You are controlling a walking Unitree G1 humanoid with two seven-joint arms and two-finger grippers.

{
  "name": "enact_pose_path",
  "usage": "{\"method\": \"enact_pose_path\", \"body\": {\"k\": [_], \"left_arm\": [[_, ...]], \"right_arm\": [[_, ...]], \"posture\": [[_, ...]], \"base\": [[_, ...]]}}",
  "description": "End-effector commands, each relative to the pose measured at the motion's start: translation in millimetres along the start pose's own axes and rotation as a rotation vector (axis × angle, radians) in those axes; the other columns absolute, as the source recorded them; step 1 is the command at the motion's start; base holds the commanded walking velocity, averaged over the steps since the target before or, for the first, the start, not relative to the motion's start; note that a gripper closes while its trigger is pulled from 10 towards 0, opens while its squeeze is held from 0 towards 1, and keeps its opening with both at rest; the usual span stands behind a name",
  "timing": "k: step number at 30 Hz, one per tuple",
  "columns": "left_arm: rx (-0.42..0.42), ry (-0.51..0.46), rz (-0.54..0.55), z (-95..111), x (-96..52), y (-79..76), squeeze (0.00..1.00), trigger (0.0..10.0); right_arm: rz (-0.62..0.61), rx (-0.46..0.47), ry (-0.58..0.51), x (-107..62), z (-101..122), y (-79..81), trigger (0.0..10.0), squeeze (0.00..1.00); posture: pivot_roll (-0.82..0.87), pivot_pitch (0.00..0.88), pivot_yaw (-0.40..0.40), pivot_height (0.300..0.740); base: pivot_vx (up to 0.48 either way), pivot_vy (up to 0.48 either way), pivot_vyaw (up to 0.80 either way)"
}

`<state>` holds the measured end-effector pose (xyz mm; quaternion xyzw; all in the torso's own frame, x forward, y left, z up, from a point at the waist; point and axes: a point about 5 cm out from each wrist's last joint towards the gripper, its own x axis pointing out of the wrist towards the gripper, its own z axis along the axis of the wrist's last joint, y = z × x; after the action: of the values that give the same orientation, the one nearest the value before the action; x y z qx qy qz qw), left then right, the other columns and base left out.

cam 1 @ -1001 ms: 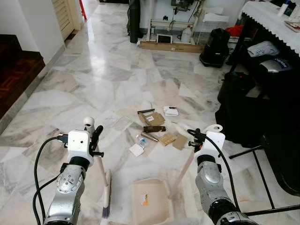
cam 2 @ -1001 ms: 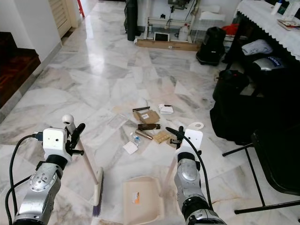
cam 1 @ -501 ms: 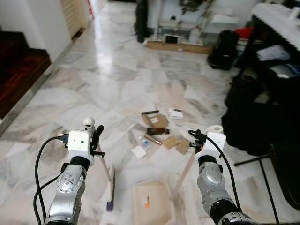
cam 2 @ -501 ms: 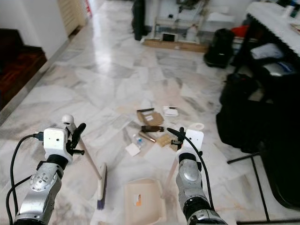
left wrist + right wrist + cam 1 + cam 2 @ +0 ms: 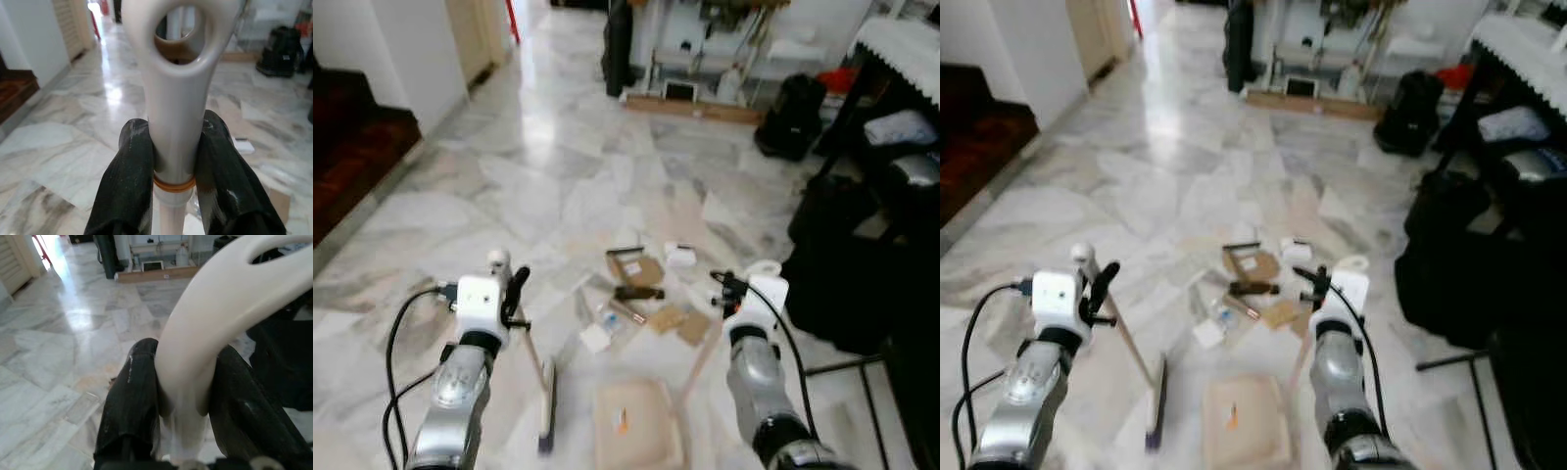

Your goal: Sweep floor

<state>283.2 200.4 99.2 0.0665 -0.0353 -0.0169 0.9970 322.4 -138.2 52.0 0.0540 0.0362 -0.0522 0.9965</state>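
A broom (image 5: pixel 544 401) is clamped by the left gripper (image 5: pixel 168 161) at lower left, and a dustpan (image 5: pixel 636 426) handle by the right gripper (image 5: pixel 186 396) at lower centre, so the litter (image 5: pixel 641 289) mid-frame can be pushed onto the pan.

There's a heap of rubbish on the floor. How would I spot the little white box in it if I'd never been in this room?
Start at the pale marble floor and find the litter pile in front of the robot, beyond its cream dustpan. At the far right edge of that pile, just right of the open brown cardboard box, lies the small white box. It is boxy, while the other white scrap nearby is flat.
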Motion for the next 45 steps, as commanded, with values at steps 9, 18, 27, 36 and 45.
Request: {"method": "enact_pose_path", "body": {"k": [9,18,27,36,45], "left_arm": [[0.014,-0.066,-0.015,15,6.0,-3.1,0.0,10.0],[0.023,-0.078,-0.015,18,6.4,-0.1,0.0,10.0],[0.01,-0.093,-0.033,20,6.6,-4.4,0.0,10.0],[-0.002,-0.086,-0.037,18,6.9,-5.9,0.0,10.0],[-0.009,-0.076,-0.05,15,8.4,-8.2,0.0,10.0]], "right_arm": [[-0.029,0.021,-0.015,2.0,4,-7.7,10.0,0.0],[-0.028,0.024,-0.01,1.2,3,-7.5,10.0,0.0],[-0.025,0.014,-0.017,1.2,3,-7.3,10.0,0.0],[-0.015,-0.002,-0.032,0.7,4,-6.9,10.0,0.0],[-0.062,-0.035,-0.056,-3.2,4,-21.0,10.0,0.0]], "posture": [[0.14,0.045,-0.055,0.74],[0.14,0.034,-0.055,0.74],[0.14,0.018,-0.056,0.74],[0.14,0.002,-0.056,0.74],[0.12,0.0,-0.047,0.74]], "base": [[0.308,0.0,0.0],[0.267,0.0,0.0],[0.0,0.0,0.0],[0.0,0.0,0.0],[0.0,0.0,0.0]]}}
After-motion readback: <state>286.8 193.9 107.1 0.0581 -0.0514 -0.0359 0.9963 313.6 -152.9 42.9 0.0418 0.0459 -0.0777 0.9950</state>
